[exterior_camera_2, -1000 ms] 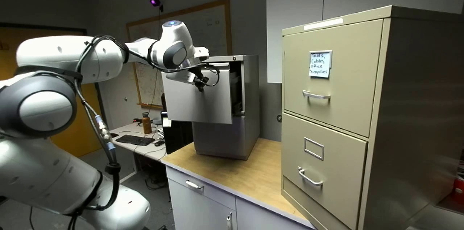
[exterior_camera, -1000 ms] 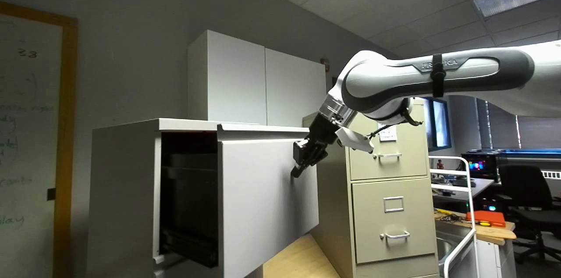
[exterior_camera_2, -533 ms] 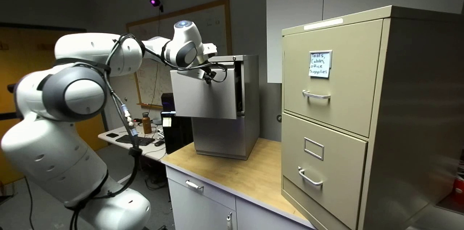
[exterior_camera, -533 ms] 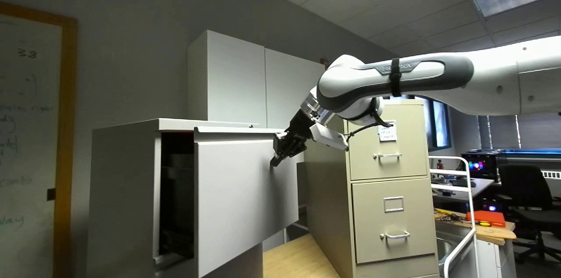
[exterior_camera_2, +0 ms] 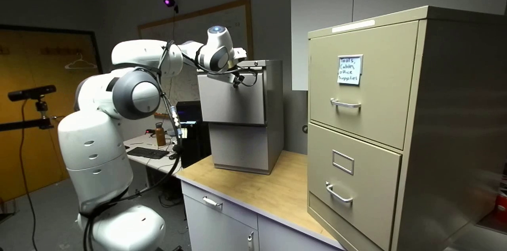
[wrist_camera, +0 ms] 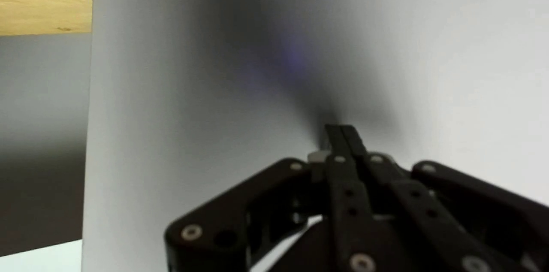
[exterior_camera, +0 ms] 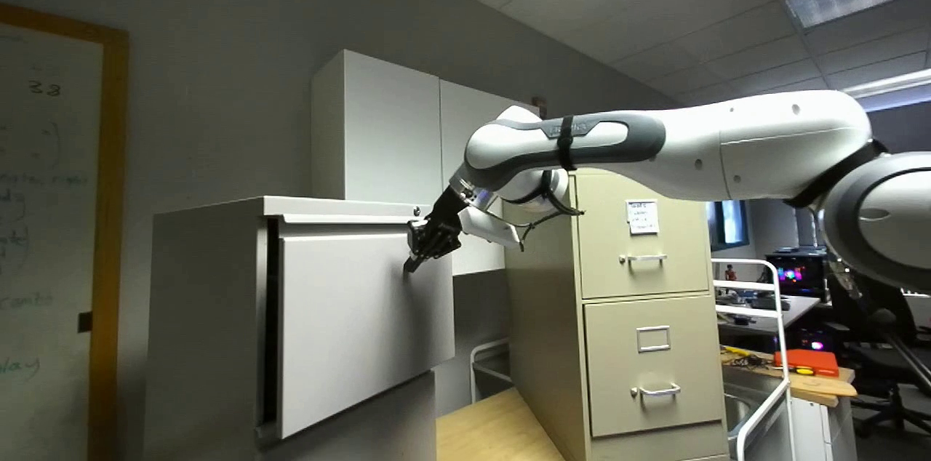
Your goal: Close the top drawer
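The top drawer (exterior_camera: pixel 349 323) has a plain white front that stands slightly out from its cabinet (exterior_camera: pixel 204 330), with a narrow dark gap along the side edge. It also shows in an exterior view (exterior_camera_2: pixel 229 104), nearly level with the lower drawer front (exterior_camera_2: pixel 239 146). My gripper (exterior_camera: pixel 409 266) is shut and empty, its fingertips against the upper part of the drawer front, toward the far side. In the wrist view the fingertips (wrist_camera: pixel 341 127) are together and appear to press on the drawer front (wrist_camera: pixel 141 143). The drawer's inside is hidden.
A beige filing cabinet (exterior_camera_2: pixel 360 108) with handled drawers stands beside the white cabinet on the wooden counter (exterior_camera_2: pixel 289 164). White wall cabinets (exterior_camera: pixel 393 126) hang behind. A desk with a keyboard (exterior_camera_2: pixel 148 153) and a bottle (exterior_camera_2: pixel 160 134) is at the back.
The top drawer has slid inward, from well open to a narrow gap. My shut gripper has moved toward the cabinet with the drawer front, and the arm has followed.
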You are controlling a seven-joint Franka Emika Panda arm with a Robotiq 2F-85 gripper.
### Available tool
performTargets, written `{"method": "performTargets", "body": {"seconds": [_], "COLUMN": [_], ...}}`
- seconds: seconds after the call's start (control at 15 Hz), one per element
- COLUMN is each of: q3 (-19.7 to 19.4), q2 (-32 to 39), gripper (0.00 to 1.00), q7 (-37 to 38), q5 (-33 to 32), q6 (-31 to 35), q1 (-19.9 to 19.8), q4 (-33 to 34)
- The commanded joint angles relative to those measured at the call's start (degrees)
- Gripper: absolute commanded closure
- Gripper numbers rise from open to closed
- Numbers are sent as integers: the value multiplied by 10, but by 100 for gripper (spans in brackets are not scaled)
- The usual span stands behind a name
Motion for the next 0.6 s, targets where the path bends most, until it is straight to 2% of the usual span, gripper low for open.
{"method": "performTargets", "body": {"seconds": [0.0, 0.47, 0.53], "q3": [18, 33, 23], "q2": [79, 154, 159], "gripper": [100, 100, 100], "q7": [-3, 1, -1], "q5": [7, 2, 4], "q6": [-26, -53, -56], "q1": [-2, -7, 2], "q4": [120, 225, 231]}}
